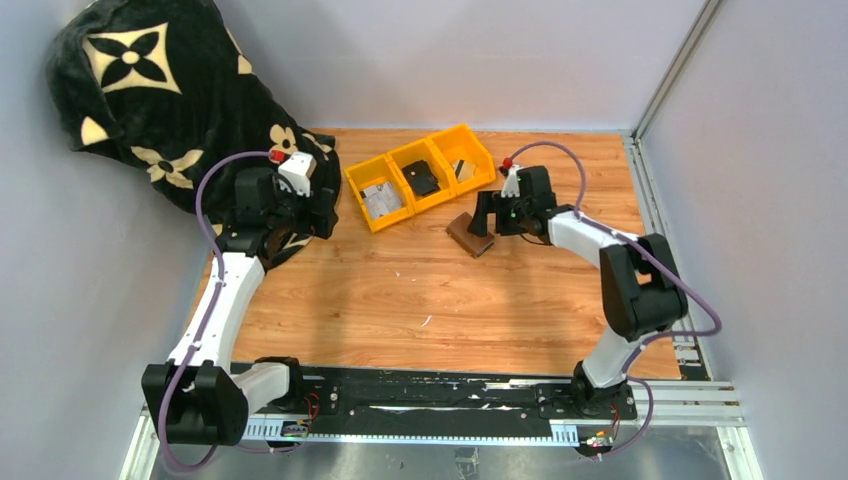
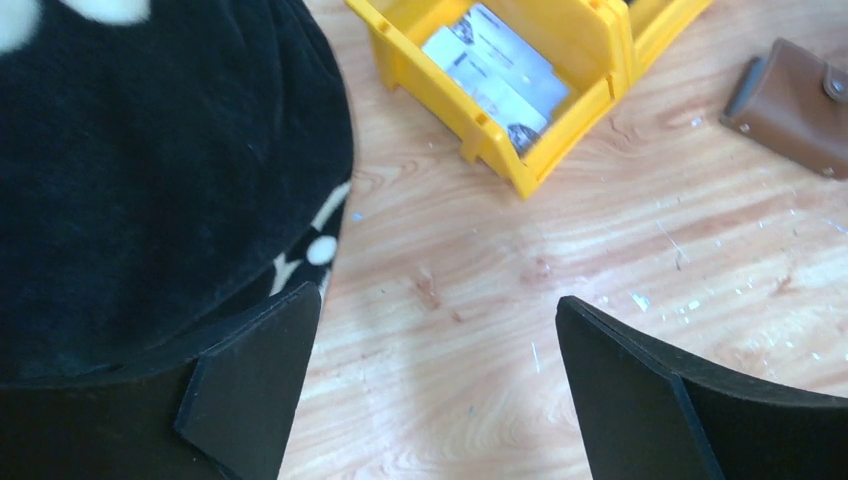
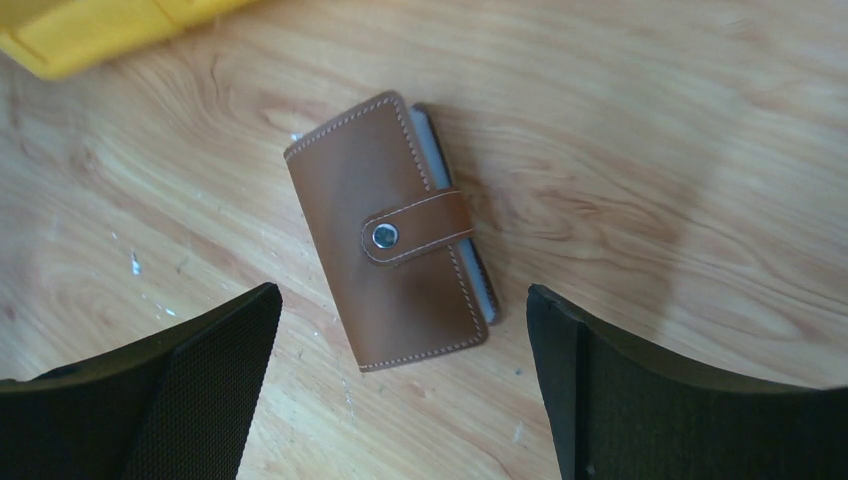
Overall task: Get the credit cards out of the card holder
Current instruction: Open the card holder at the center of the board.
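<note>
Status: card holder (image 3: 395,170) is lying flat on the table (image 1: 400,300), leather face up, just below the yellow tray (image 1: 452,193) at centre-right of the top view. Its snap tab (image 3: 430,215) is wrapping over the long edge and looking fastened, so no cards are coming out yet. A grey inner edge is peeking out along the holder's right side in the right wrist view.

The right gripper (image 3: 402,295) is hanging directly over the holder with jaws spread wide, holding nothing and not touching it. Its fingers (image 3: 200,380) are straddling the holder, which is sitting a bit skewed between them. I'm judging that it is lining up for a pinch across the width, since the body needs pinning or lifting before the tab can be popped.

The left gripper (image 2: 437,300) is also standing fully open and empty, at the left of the top view beside the black flowered blanket (image 1: 150,90). Its camera is looking across at the tray and holder. It is probably acting as the second hand: one arm steadying, the other working the tab and cards.

The tray's left compartment is holding pale printed rectangles (image 2: 495,65). They could be cards or paper slips; the view isn't settling it. A small black object (image 1: 421,178) is sitting in the middle compartment.

Task is looking like it's at the very start. Risk I'm seeing: the holder sliding on the smooth wood if the pinch lands off-centre.
</note>
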Robot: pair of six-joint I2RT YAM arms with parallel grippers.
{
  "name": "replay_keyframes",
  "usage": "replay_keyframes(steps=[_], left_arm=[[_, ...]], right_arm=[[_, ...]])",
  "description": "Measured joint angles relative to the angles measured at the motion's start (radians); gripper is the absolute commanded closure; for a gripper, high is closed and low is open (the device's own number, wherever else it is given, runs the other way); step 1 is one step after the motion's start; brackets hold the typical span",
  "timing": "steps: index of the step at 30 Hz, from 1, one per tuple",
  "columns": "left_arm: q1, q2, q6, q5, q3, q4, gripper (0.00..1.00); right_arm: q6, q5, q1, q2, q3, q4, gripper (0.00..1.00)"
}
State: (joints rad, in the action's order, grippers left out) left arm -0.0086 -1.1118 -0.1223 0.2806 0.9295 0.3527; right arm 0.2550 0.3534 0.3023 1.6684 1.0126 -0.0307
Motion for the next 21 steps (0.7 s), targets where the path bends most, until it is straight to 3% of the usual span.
replay_keyframes(steps=[8,21], left_arm=[[0.000,0.047,-0.024,0.062,0.006,0.117,0.00],[0.000,0.103,-0.037,0.147,0.032,0.185,0.00]], right_arm=[[-0.078,-0.034,0.080,0.130,0.063,0.092,0.03],[-0.224,-0.417,0.238,0.180,0.172,0.220,0.03]])
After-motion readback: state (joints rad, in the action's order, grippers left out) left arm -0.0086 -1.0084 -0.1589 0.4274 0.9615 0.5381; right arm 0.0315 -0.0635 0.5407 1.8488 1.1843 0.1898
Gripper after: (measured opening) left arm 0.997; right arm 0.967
